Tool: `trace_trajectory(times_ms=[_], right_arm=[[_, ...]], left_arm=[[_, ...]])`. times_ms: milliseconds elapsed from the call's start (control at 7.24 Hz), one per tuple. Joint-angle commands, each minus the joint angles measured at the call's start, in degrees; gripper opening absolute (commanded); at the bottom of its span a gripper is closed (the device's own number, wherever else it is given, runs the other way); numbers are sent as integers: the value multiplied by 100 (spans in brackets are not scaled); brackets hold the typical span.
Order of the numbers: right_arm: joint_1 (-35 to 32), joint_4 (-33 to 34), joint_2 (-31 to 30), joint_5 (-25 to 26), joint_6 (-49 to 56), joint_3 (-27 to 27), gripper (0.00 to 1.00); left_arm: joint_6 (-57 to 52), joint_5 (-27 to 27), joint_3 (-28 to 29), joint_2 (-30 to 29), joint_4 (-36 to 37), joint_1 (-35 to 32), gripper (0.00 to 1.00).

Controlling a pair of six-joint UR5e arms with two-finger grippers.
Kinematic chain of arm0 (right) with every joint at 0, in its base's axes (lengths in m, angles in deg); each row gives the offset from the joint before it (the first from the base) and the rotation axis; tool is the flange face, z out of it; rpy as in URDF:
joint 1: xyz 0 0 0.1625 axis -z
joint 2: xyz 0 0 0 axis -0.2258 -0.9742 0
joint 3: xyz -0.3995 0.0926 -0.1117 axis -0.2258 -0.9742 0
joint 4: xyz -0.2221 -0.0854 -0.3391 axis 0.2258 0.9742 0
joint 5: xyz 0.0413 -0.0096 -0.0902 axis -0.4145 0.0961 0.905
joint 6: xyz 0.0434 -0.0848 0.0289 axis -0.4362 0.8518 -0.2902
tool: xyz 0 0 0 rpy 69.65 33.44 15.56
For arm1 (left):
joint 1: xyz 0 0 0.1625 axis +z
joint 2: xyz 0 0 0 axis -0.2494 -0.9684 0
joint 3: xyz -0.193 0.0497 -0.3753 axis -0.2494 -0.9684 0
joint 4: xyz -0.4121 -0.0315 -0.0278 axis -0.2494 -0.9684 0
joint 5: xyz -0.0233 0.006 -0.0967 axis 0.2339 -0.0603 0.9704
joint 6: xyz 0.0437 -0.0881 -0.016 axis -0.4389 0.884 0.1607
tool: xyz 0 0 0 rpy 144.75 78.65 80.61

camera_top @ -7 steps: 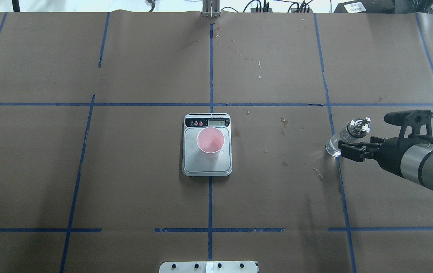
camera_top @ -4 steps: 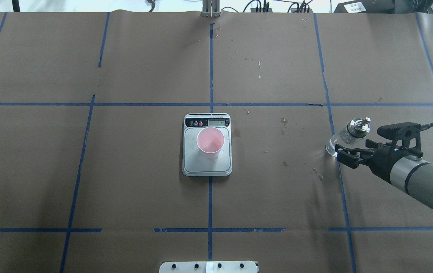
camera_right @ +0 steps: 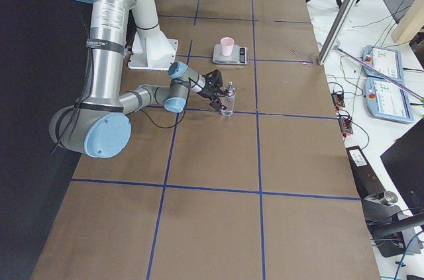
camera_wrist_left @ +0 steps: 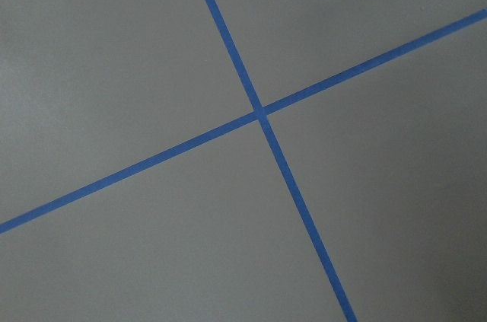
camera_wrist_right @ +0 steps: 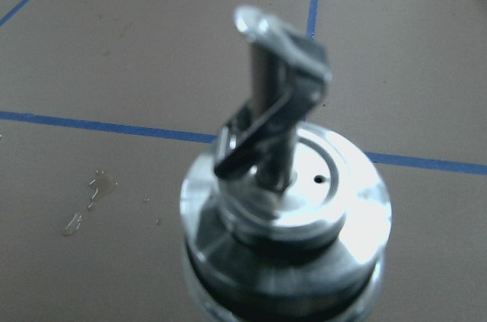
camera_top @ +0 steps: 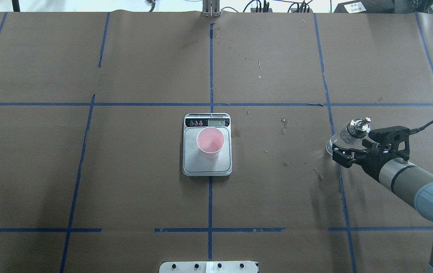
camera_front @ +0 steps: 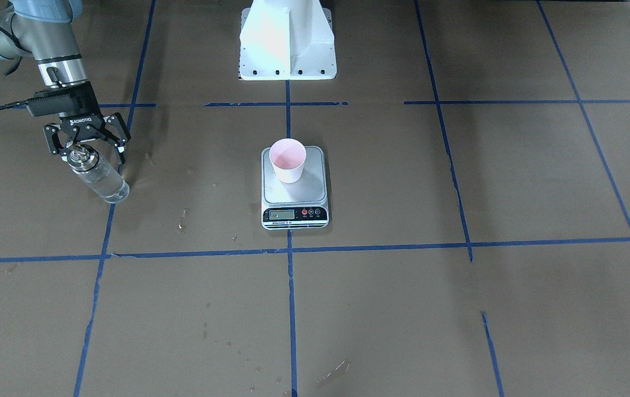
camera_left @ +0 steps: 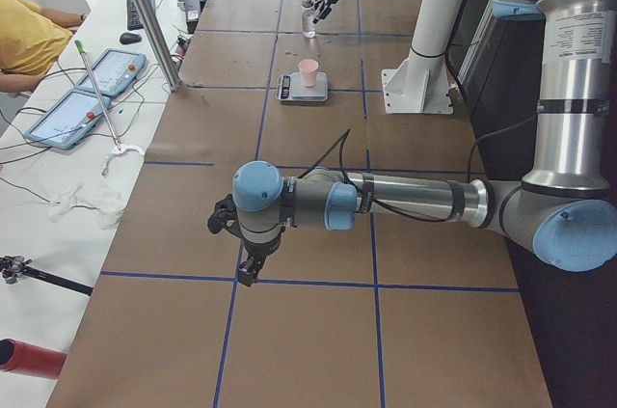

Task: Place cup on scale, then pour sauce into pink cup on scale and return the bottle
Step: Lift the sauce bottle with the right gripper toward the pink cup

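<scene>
The pink cup (camera_top: 210, 142) stands upright on the steel scale (camera_top: 207, 167) at the table's middle; both also show in the front view, the cup (camera_front: 287, 160) on the scale (camera_front: 295, 216). The clear glass bottle (camera_top: 347, 133) with its metal pourer cap (camera_wrist_right: 285, 185) stands upright on the table at the right. My right gripper (camera_front: 87, 152) is open, its fingers (camera_front: 121, 144) spread on either side of the bottle's (camera_front: 100, 179) top without gripping it. My left gripper (camera_left: 241, 258) shows only in the left side view, low over bare table; it is open.
Dried drops and wet spots (camera_top: 284, 123) mark the brown paper between the scale and the bottle. The robot's white base (camera_front: 287, 44) stands on the near side of the scale. Tablets (camera_left: 96, 70) and a person sit beyond the far table edge. Blue tape lines grid the table.
The right arm's wrist has swung left and toward the robot, with the gripper staying by the bottle. The bottle, cup and scale have not moved.
</scene>
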Motion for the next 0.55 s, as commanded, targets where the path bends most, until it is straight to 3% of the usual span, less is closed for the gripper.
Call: trace_trajectory(times_ms=[0,414], right_arm=[[10,-13,141,138,17,-170,100],[1,-13,194,270,26,-320,100]], left_arm=[[-9,0,-6,0,5,2,100],[-9,0,-23,0,6,2,100]])
